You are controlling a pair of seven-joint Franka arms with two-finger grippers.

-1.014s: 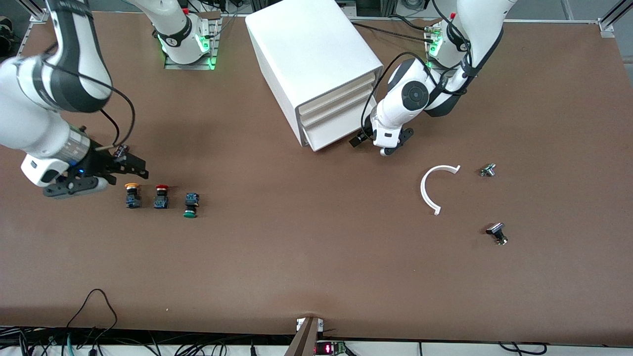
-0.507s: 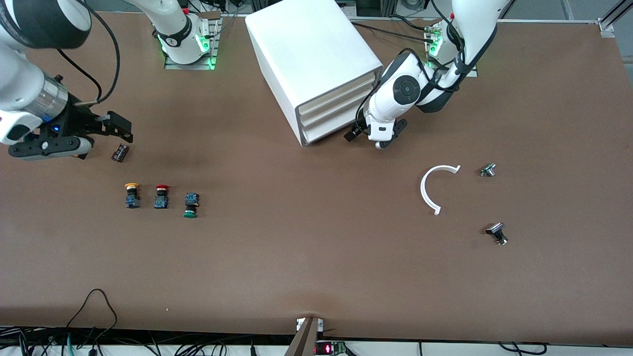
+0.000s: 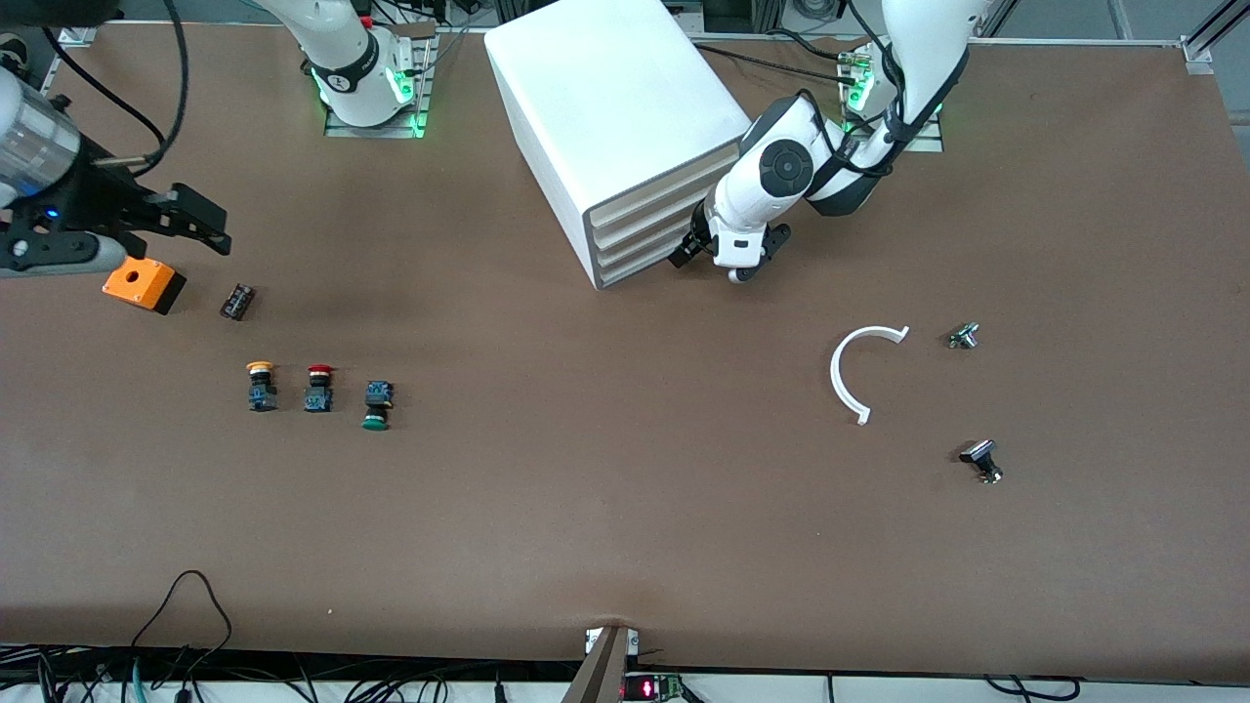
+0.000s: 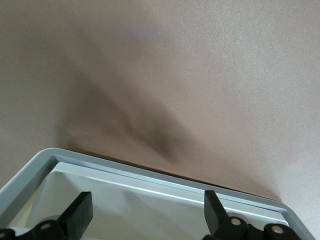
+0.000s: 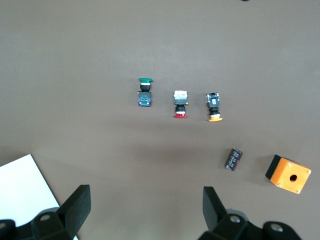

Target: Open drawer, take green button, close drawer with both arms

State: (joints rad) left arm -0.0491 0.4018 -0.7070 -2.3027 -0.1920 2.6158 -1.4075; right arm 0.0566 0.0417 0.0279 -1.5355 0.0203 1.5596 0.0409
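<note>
We see the left gripper (image 3: 705,252), fingers wide, at the closed bottom drawer (image 3: 640,262); the right gripper (image 3: 200,220) hangs wide and empty; the green button (image 3: 376,405) lies beside 2 others.

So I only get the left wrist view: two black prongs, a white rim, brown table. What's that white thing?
Observer: It's a big white cabinet with four stacked drawers. The prongs are the left gripper, open at the drawer fronts.
Operator: Is any drawer pulled out?
Observer: No, in the front view all four look pushed in, the bottom drawer included.
Operator: And where's the button it's after?
Observer: The green-capped button lies on the table toward the right arm's end, in a row with a red-capped button and a yellow-capped button. The right gripper hangs open over the table there.
</note>
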